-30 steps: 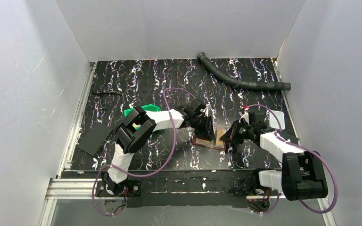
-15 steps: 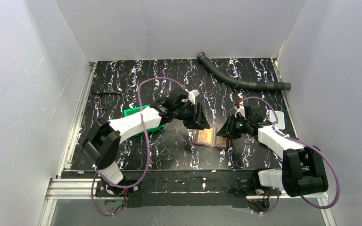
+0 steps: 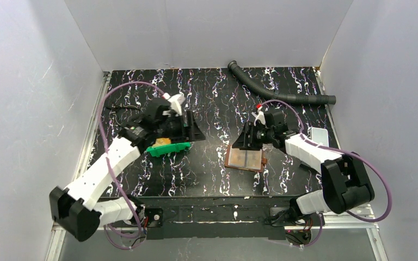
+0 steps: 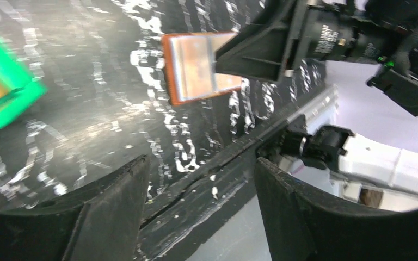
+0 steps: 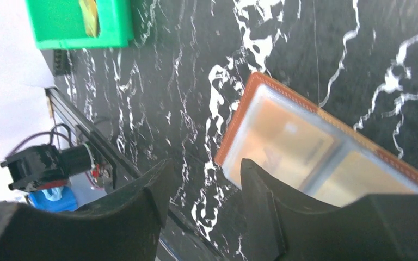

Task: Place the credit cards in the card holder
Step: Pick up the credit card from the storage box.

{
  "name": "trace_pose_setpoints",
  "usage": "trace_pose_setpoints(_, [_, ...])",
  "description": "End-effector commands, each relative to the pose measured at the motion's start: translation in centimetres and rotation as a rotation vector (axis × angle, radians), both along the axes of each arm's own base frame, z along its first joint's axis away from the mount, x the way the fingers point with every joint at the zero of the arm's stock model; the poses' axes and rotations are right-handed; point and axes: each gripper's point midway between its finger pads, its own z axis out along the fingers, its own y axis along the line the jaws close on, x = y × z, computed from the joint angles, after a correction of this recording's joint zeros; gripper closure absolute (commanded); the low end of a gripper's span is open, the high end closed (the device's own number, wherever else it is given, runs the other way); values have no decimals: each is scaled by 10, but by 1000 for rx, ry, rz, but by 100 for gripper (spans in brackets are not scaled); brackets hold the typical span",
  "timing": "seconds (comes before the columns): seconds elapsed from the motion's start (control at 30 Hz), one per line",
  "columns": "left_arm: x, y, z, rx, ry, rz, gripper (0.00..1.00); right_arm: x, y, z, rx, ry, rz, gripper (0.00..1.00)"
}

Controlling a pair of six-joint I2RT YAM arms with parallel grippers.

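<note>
My left tool (image 4: pixel 201 171) and right tool (image 5: pixel 204 168) are both spread, empty. The card holder (image 3: pixel 245 159) lies open on the surface (image 3: pixel 207 174), its pockets seemingly filled. At its nine o'clock, the green bin (image 3: pixel 168 148) holds one of the credit cards (image 3: pixel 163 141), so that is left.

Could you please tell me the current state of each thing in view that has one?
Card holder: unfolded, lying flat on the table, pockets up.
Bin: open side up, a yellowish card inside.
Left gripper: open, empty, close to the bin.
Right gripper: open, empty, over the far edge of the card holder.
</note>
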Motion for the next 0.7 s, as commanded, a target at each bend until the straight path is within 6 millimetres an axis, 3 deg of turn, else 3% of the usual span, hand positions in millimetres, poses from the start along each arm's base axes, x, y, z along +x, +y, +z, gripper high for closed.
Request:
trace_pose_setpoints(0.0, [-4,79,-19,169,15,169,27,38,48,57,170,-160,26,42])
trace_pose_setpoints(0.13, [2,125,-15,233,-8,320,20,45,125,99,273,-255,100,38])
trace_pose_setpoints(0.27, [8,172,-25,366,-1,472,12,47,192,125,436,-257,129,34])
trace_pose_setpoints(0.33, [13,194,-36,396,40,550,10,49,222,121,493,-214,142,34])
trace_pose_setpoints(0.47, [25,211,-54,375,109,634,6,49,268,87,488,-136,192,38])
trace_pose_setpoints(0.57, [30,218,-67,395,120,678,6,43,287,68,436,-166,236,38])
trace_pose_setpoints(0.67, [32,214,-79,380,125,668,3,51,300,52,369,-215,225,36])
